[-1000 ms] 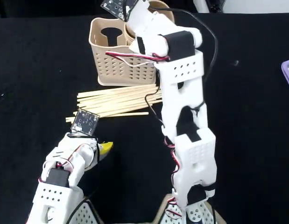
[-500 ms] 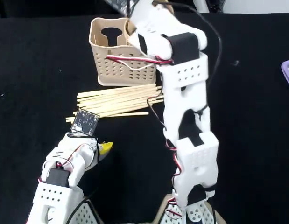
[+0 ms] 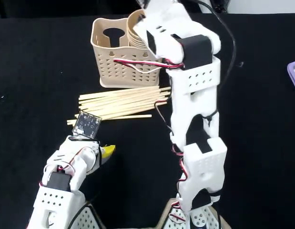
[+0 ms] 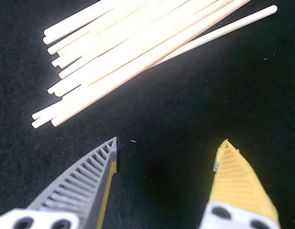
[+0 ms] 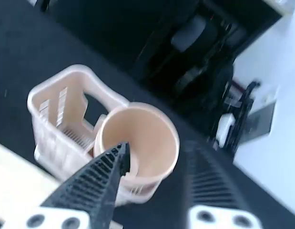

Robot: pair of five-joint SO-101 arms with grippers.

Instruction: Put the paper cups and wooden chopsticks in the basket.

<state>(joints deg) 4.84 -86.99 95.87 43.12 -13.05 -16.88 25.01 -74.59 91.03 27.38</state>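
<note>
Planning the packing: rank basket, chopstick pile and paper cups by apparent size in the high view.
1. basket covers most area.
2. chopstick pile, wider but thinner.
3. paper cups, smallest showing; the right arm hides part.

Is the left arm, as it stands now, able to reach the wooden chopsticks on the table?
Probably yes. The left gripper is open and just short of the chopsticks, with bare black table between them and nothing lying across their near ends.
</note>
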